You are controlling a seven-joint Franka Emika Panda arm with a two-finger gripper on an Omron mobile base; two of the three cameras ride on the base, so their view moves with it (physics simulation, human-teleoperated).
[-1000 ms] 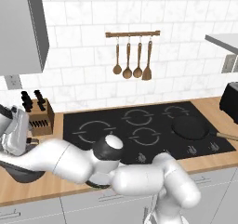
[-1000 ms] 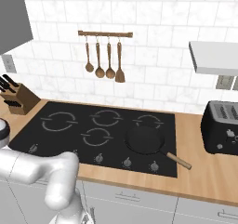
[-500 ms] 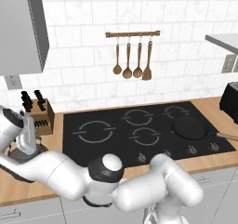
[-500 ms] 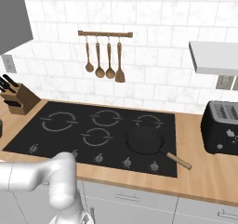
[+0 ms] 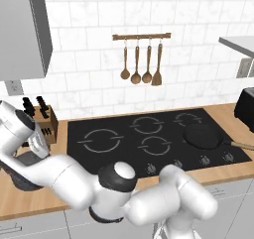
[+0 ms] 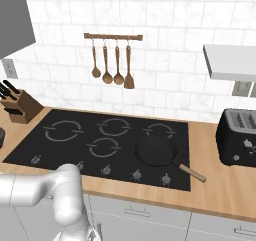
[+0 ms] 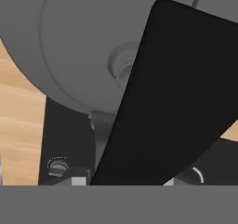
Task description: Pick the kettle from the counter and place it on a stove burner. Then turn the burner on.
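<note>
The kettle point(image 7: 79, 46) sits at the left end of the counter point(image 5: 30, 203), off the left edge of the cooktop point(image 5: 149, 139), under the arm's wrist. In the hand view its grey lid and knob are right below the camera, with the black handle point(image 7: 176, 93) crossing close in front. I cannot tell whether the claw is spread or pinching the handle; the fingers are hidden behind it.

Risks, as I judge them: if the grip on the thin arched handle is off-centre, the kettle may swing or tip on lifting. The knife block point(image 5: 47, 126) stands just behind at the counter's back edge, so a wide swing could knock it. The pan point(image 5: 202, 136) occupies the right burner, so the target should be the large left ring point(image 5: 101, 140); setting down off-ring, or brushing the front-edge knobs point(image 5: 176, 163), would spoil the next step.
</note>
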